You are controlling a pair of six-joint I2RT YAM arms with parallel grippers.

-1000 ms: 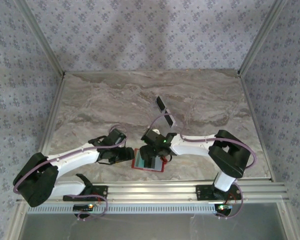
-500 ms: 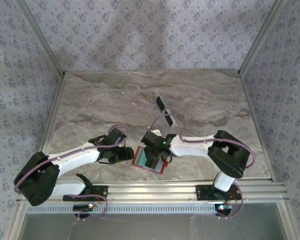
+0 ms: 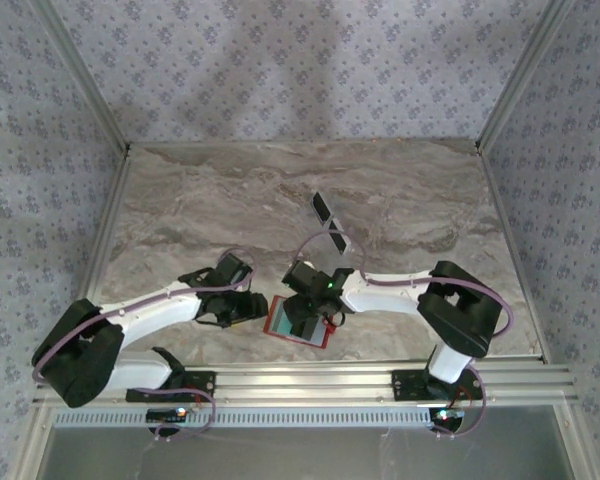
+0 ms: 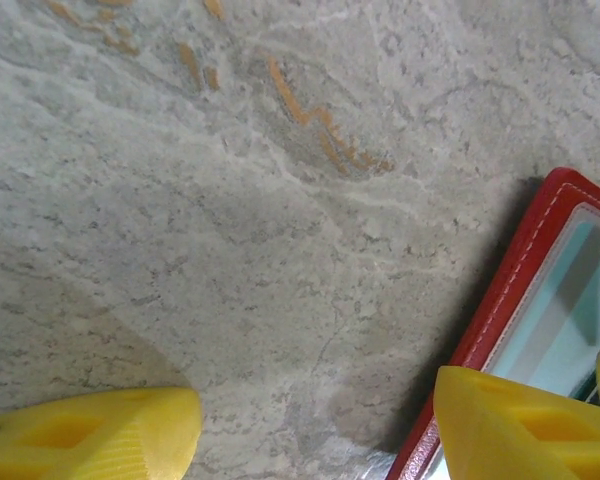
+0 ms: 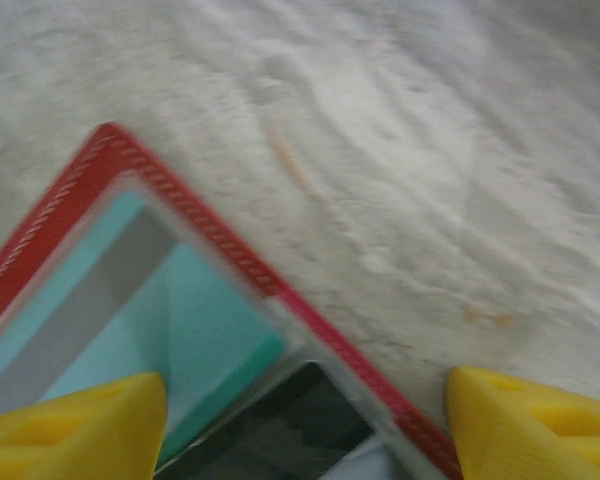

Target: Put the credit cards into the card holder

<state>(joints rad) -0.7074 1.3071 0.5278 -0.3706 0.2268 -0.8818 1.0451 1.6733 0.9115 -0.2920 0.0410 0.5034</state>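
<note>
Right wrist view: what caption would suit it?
Open claw above a red wallet with a teal card tucked inside.

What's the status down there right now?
Left gripper open, at card holder edge. Right gripper open, over it. Teal card inside; two cards loose beyond.

Grey-brown marbled tabletop (image 3: pixel 210 200) (orange veins), patterned walls (image 3: pixel 300 70), aluminium rail (image 3: pixel 310 378)

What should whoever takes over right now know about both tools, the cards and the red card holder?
Left tool: open, low over the table, one finger at the card holder edge.
Right tool: open, just above the open card holder.
Done: teal card lies in the holder; a dark card lies beside it, seating unclear.
Left: far card and near card, both loose on the table beyond the holder, need fetching and slotting in.
</note>
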